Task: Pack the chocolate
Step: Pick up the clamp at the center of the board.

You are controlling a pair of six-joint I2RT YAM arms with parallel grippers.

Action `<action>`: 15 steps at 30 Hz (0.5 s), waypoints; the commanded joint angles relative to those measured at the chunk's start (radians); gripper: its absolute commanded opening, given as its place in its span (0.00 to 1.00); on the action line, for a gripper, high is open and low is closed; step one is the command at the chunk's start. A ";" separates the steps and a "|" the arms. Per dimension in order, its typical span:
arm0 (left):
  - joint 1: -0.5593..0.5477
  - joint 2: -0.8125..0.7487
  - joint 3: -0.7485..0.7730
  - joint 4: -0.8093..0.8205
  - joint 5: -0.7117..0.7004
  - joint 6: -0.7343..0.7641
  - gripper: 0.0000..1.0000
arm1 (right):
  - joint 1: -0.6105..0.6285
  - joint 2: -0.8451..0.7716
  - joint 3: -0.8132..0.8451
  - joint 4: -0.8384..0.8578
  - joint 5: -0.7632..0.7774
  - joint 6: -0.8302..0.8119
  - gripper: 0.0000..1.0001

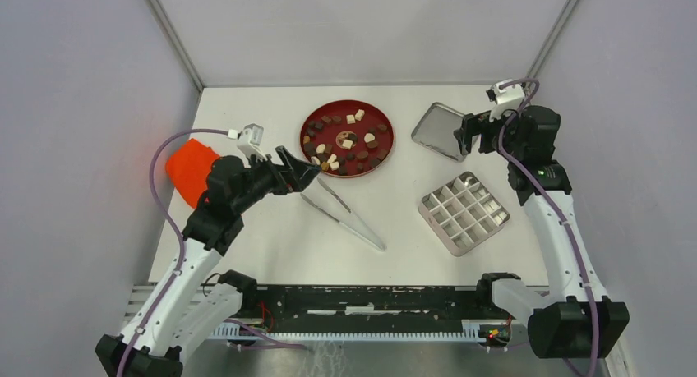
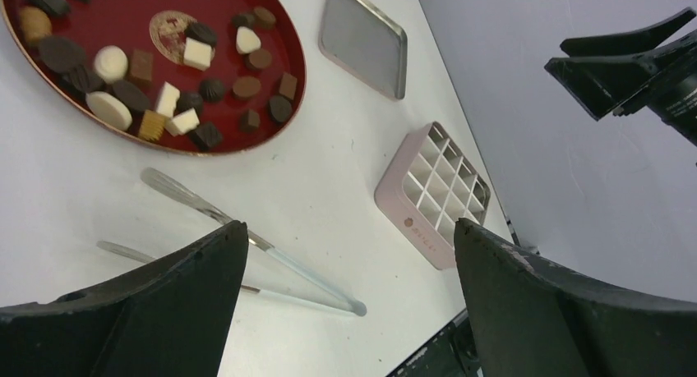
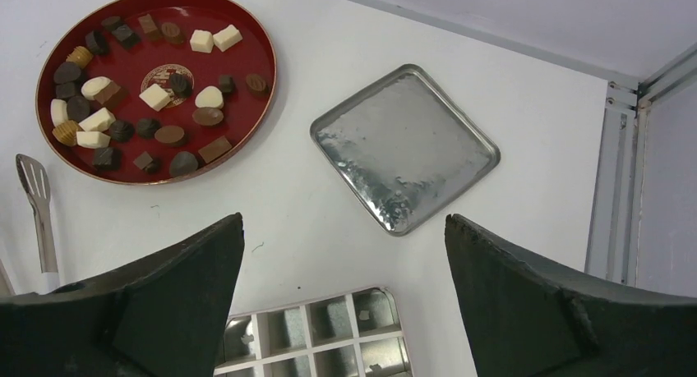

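Left gripper [image 2: 349, 227] and right gripper [image 3: 343, 219] both stand wide and hold nothing. The chocolate [image 3: 154, 97] lies all on the red plate [image 3: 246, 118].

No piece is packed yet: every cell of the divided box [image 1: 463, 213] that I can see is empty, and its lid [image 3: 404, 147] lies apart behind it, so the cells are free from above. The metal tweezers [image 1: 345, 213] lie in front of the plate, left of the box, probably because the pieces are too small for such broad fingers. The left gripper hovers just beside the plate's near rim and the tweezers' end. The right one hangs above the lid, I think to keep out of the way.
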State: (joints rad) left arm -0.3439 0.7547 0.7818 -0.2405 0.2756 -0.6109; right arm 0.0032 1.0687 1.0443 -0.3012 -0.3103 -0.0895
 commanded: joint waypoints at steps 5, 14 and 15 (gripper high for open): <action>-0.062 -0.028 -0.110 0.091 -0.019 -0.175 0.99 | -0.026 -0.032 -0.037 0.037 -0.143 0.008 0.98; -0.355 -0.028 -0.156 -0.084 -0.500 -0.456 0.95 | 0.068 -0.024 -0.112 -0.066 -0.392 -0.361 0.98; -0.426 -0.011 -0.147 -0.119 -0.598 -0.509 0.92 | 0.073 -0.028 -0.140 -0.059 -0.420 -0.400 0.98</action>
State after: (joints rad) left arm -0.5819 0.7273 0.6151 -0.2539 0.0513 -0.9092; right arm 0.0280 1.0561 0.9623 -0.3317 -0.5873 -0.2649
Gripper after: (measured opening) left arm 0.950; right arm 0.978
